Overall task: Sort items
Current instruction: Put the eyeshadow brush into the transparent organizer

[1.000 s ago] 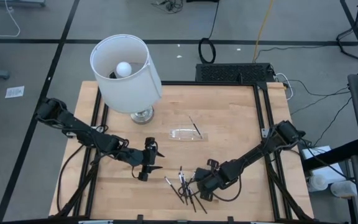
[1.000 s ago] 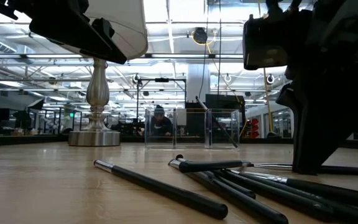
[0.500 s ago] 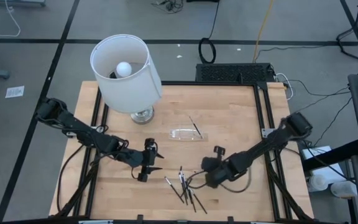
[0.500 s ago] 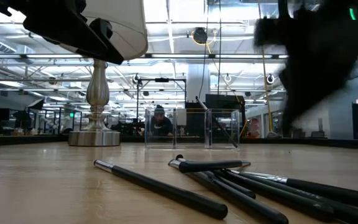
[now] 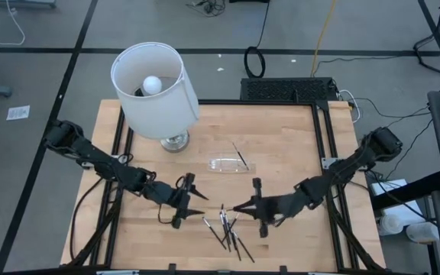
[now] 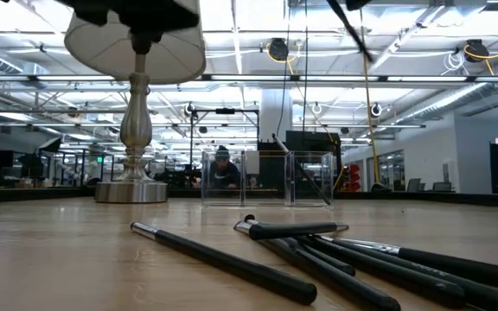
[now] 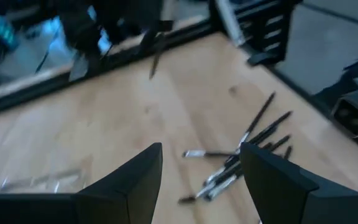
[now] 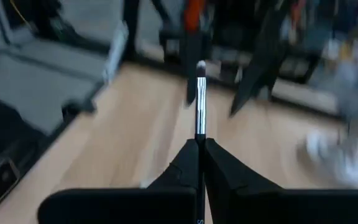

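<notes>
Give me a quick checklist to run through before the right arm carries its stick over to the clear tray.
1. Grip: right gripper shut on one stick, which juts straight out past the fingertips. Ok.
2. Lift: in the low view no gripper shows at table level, so the held stick seems clear of the pile. Ok.
3. Tray: lies on the table beyond the pile, one stick already leaning in it. Ok.
4. Left gripper: open, holding nothing, beside the pile and off the line to the tray. Ok.
5. Lamp: stands at the far left corner, away from the path. Ok.
6. Grip firmness: cannot tell.
</notes>
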{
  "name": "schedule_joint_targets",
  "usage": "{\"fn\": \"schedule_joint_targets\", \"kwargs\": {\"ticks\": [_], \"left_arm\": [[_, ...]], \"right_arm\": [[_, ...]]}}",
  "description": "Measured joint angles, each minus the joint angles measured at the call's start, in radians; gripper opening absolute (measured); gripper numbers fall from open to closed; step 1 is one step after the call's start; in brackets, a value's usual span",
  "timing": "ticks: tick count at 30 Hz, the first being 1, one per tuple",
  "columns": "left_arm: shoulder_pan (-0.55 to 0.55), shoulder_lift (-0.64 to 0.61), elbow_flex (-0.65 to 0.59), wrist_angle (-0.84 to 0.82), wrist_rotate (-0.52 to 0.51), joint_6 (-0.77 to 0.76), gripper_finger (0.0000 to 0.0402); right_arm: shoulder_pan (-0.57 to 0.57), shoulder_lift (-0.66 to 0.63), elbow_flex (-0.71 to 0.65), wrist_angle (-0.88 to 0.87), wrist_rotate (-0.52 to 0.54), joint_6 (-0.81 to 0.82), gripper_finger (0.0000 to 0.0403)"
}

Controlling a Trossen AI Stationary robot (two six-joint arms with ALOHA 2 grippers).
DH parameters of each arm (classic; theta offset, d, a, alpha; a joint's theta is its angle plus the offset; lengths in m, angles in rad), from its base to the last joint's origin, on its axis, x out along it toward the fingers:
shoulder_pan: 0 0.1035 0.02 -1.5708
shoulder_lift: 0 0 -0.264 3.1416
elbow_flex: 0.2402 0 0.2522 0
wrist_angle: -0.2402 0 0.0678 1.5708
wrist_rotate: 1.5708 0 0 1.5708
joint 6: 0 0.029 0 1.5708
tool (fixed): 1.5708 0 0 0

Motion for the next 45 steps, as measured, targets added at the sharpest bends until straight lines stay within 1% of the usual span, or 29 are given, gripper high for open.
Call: {"fn": "schedule_joint_targets", "kwargs": {"ticks": [3,6,8,11,16,21,25,30,35,38,43,45], "left_arm": [[-0.002,-0.001,0.000,0.054,0.002,0.046,0.0223],[0.007,0.000,0.000,0.098,0.013,0.073,0.0223],[0.016,0.000,0.000,0.155,0.037,0.094,0.0223],[0.035,0.000,0.000,0.228,0.054,0.100,0.0223],[0.090,0.030,0.001,0.330,0.048,0.043,0.0223],[0.130,0.126,0.000,0.496,0.052,0.029,0.0223],[0.147,0.181,0.000,0.577,0.053,0.028,0.0223],[0.164,0.216,0.005,0.640,0.055,0.002,0.0223],[0.175,0.217,0.034,0.607,0.100,-0.002,0.0223],[0.177,0.218,0.051,0.563,0.104,-0.006,0.0223],[0.183,0.218,0.063,0.562,0.105,0.001,0.0223],[0.193,0.218,0.068,0.561,0.121,-0.006,0.0223]], "right_arm": [[-0.047,0.000,-0.129,0.336,-0.125,-0.087,0.0000],[-0.101,0.000,-0.207,0.543,-0.250,-0.106,0.0000],[-0.128,-0.001,-0.223,0.593,-0.302,-0.111,0.0000],[-0.153,0.009,-0.211,0.600,-0.352,-0.121,0.0000],[-0.183,0.024,-0.184,0.620,-0.474,-0.148,0.0000],[-0.213,0.025,-0.182,0.630,-0.482,-0.155,0.0000],[-0.225,0.025,-0.182,0.627,-0.480,-0.156,0.0000],[-0.250,0.025,-0.182,0.614,-0.479,-0.151,0.0000],[-0.272,0.025,-0.182,0.593,-0.474,-0.143,0.0000],[-0.289,0.025,-0.182,0.593,-0.474,-0.142,0.0000],[-0.303,0.025,-0.182,0.593,-0.474,-0.137,0.0000],[-0.303,0.025,-0.182,0.593,-0.472,-0.138,0.0000]]}}
